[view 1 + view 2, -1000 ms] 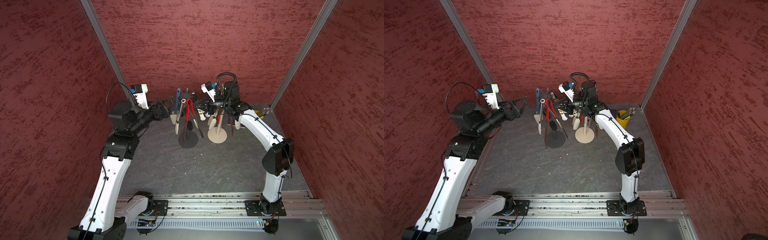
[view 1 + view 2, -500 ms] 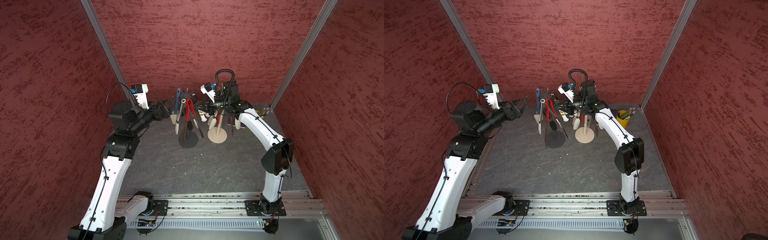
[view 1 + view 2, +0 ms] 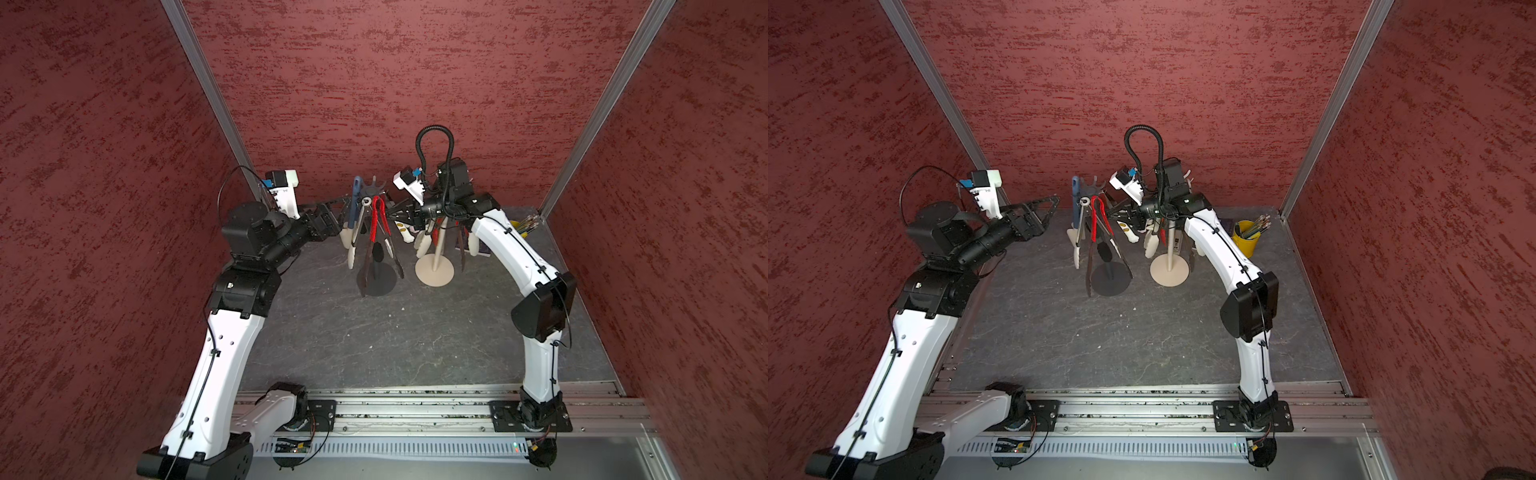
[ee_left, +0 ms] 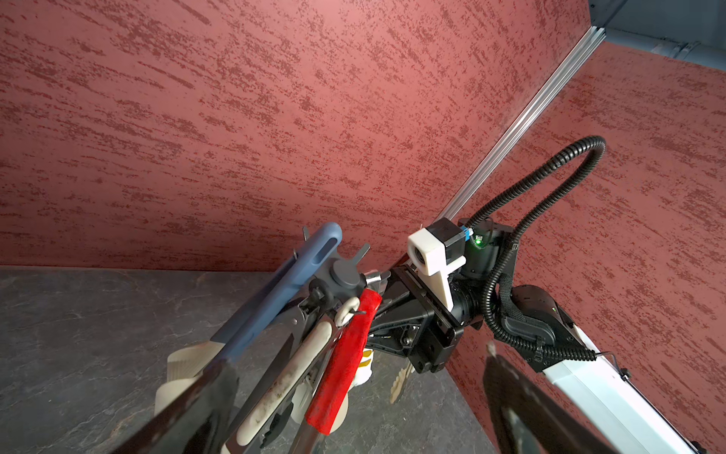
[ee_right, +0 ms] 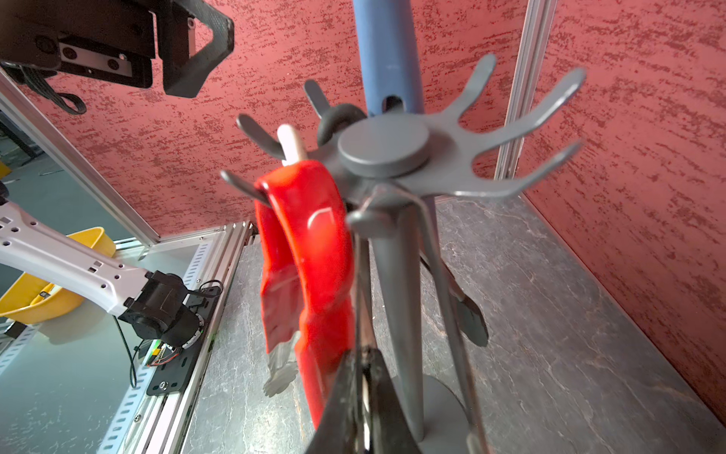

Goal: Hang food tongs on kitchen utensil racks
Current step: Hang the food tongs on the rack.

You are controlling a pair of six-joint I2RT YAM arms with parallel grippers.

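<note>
Two kitchen utensil racks (image 3: pixel 1111 286) stand side by side at the far end of the grey table (image 3: pixel 374 345), bases apart.

1. Dark grey rack (image 3: pixel 376 284): upright, crown of upturned hooks. Hung on it: red tongs (image 3: pixel 377 220) on the near side; blue tongs (image 3: pixel 356 197) on the left side; cream-handled tongs (image 4: pixel 290 373) with a ring at the top; long-armed tongs (image 3: pixel 364 270), metal arms spread and reaching almost down to the round base.

2. Cream-white rack (image 3: pixel 434 272): upright, crown hidden behind the right arm in both top views. Several tongs, cream-tipped and dark, hang around its pole.

3. Right gripper (image 3: pixel 1113 212): level with the dark grey rack's crown, on the side that faces the cream-white rack. In the right wrist view its fingers (image 5: pixel 334 412) stand close together on either side of one metal arm of the long-armed tongs, below the hook that carries them, with the red tongs just beside. Whether the fingers pinch that arm or merely flank it cannot be told.

4. Left gripper (image 3: pixel 1048 212): jaws spread wide and empty, held at crown height on the opposite side of the dark grey rack, near the blue tongs yet apart from them.

5. Yellow cup (image 3: pixel 1246 245) of pencils: on the table beyond the right arm, near the back right corner, well apart from both grippers.
</note>
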